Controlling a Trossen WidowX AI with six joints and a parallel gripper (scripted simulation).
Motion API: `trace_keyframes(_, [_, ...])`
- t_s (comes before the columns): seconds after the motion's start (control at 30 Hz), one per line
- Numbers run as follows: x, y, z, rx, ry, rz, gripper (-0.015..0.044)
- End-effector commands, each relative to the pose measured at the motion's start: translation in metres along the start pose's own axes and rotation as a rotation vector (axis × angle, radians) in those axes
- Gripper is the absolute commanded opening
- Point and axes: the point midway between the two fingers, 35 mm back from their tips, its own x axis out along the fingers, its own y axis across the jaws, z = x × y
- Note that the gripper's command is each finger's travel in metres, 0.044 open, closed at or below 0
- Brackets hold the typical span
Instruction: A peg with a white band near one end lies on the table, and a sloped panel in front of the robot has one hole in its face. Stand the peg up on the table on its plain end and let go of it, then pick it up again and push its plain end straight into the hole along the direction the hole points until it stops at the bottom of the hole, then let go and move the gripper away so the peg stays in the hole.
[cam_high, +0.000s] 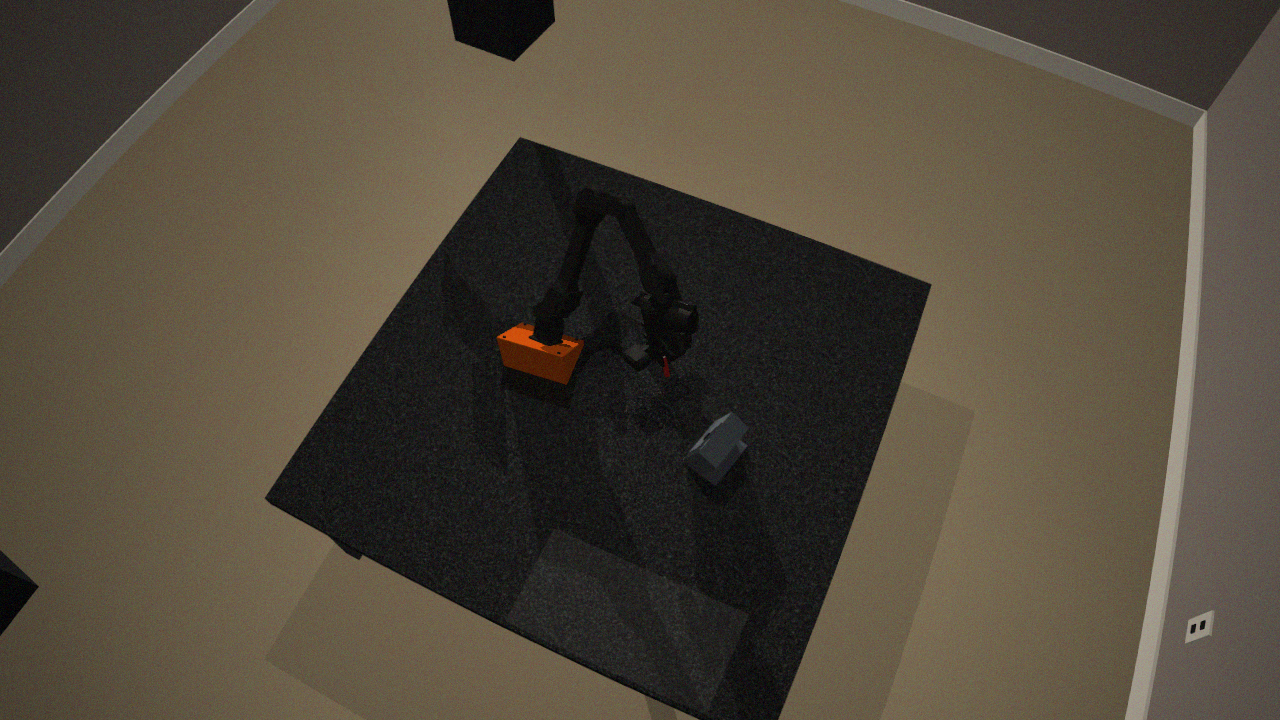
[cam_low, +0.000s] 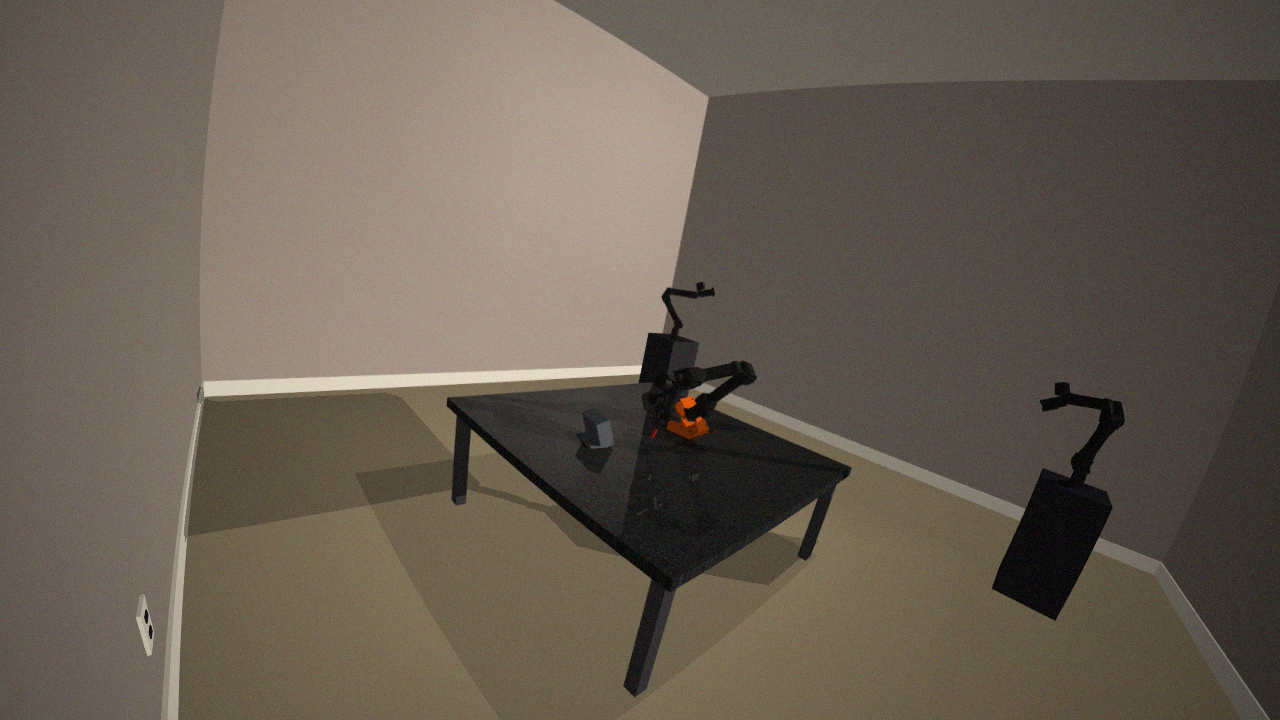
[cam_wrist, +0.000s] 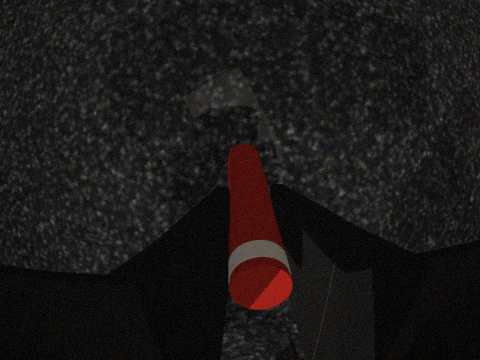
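The wrist view shows the tool (cam_high: 664, 358) (cam_low: 656, 427) (cam_wrist: 250, 199) clamped on a red peg (cam_high: 666, 367) (cam_low: 654, 433) (cam_wrist: 252, 215), with one dark finger against each side of it. The peg's banded end is nearest the camera: a pale band circles it just short of the flat red end face, which is part bright, part shaded. The plain end points away, toward the dark speckled counter (cam_high: 769, 295) (cam_low: 716, 501) (cam_wrist: 100, 100); whether it touches the surface I cannot tell.

In the top view, the black arm (cam_high: 626, 223) (cam_low: 735, 372) rises from an orange base (cam_high: 537, 362) (cam_low: 687, 430) and bends over to the peg. The grey sloped panel (cam_high: 718, 450) (cam_low: 597, 429) stands on the counter, apart from the peg, which is outside its hole. The exterior view shows the peg between the panel and the orange base, small and tilted in that view.
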Motion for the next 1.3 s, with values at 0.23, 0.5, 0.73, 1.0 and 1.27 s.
trace_keyframes(0.23, [0.010,-0.010,0.008,0.026,-0.043,-0.004,0.0000])
trace_keyframes(0.5, [0.016,-0.016,0.015,0.038,-0.080,-0.001,0.0000])
trace_keyframes(0.73, [0.020,-0.020,0.021,0.048,-0.112,0.003,0.0000])
trace_keyframes(1.0, [0.025,-0.025,0.027,0.061,-0.148,0.008,0.0000])
trace_keyframes(1.27, [0.030,-0.030,0.032,0.073,-0.185,0.014,0.0000])
